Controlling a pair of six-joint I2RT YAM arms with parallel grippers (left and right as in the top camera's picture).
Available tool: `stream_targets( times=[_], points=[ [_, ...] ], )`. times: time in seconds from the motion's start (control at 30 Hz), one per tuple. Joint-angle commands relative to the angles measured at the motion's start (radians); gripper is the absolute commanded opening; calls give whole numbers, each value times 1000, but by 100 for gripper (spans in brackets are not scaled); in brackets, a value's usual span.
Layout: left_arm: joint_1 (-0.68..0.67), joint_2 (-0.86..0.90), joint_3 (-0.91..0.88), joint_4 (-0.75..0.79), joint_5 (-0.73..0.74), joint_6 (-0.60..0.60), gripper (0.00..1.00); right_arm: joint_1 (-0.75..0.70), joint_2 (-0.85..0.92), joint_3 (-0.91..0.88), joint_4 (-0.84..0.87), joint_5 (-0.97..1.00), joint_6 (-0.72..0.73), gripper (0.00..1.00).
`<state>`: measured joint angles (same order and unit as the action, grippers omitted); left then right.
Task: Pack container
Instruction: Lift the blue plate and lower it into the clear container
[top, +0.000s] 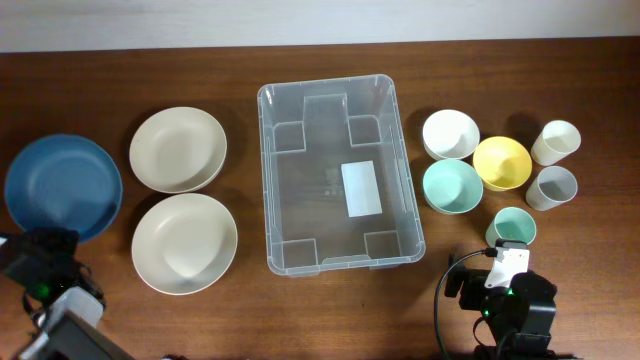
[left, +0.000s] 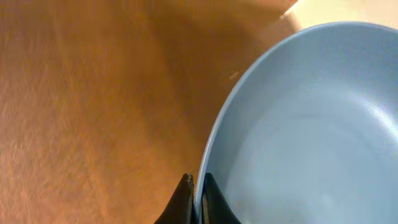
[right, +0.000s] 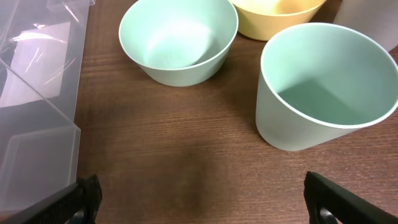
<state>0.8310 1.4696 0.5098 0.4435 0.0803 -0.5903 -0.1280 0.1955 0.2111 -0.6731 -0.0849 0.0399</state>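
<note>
The clear container stands mid-table and holds nothing; its corner shows in the right wrist view. A blue plate lies at the far left. My left gripper is at its near edge. In the left wrist view the jaws are shut on the blue plate's rim, one finger on each side. My right gripper sits just in front of a mint cup. It is open and empty, with the mint cup ahead on the right.
Two cream plates lie left of the container. To its right stand a white bowl, yellow bowl, mint bowl, cream cup and grey cup.
</note>
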Motion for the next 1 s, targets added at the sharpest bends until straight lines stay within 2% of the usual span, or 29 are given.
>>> stream_targets(
  times=[0.0, 0.17, 0.27, 0.3, 0.4, 0.53, 0.73, 0.97],
  points=[
    [-2, -129, 68, -39, 121, 11, 1, 10, -5, 3, 3, -9, -10, 99],
    [-89, -240, 203, -196, 190, 58, 1, 10, -5, 3, 3, -9, -10, 99],
    [-230, -264, 363, -341, 190, 159, 1, 10, -5, 3, 3, -9, -10, 99],
    [-249, -264, 378, -354, 190, 169, 1, 10, -5, 3, 3, -9, -10, 99],
    [-425, -246, 515, -438, 183, 264, 1, 10, -5, 3, 3, -9, -10, 99],
    [-621, -220, 591, -446, 114, 301, 1, 10, -5, 3, 3, -9, -10, 99],
    [-890, -107, 601, -375, -51, 358, 1, 10, -5, 3, 3, -9, -10, 99],
    [-1118, 122, 625, -340, -56, 362, 1, 10, -5, 3, 3, -9, -10, 98]
  ],
)
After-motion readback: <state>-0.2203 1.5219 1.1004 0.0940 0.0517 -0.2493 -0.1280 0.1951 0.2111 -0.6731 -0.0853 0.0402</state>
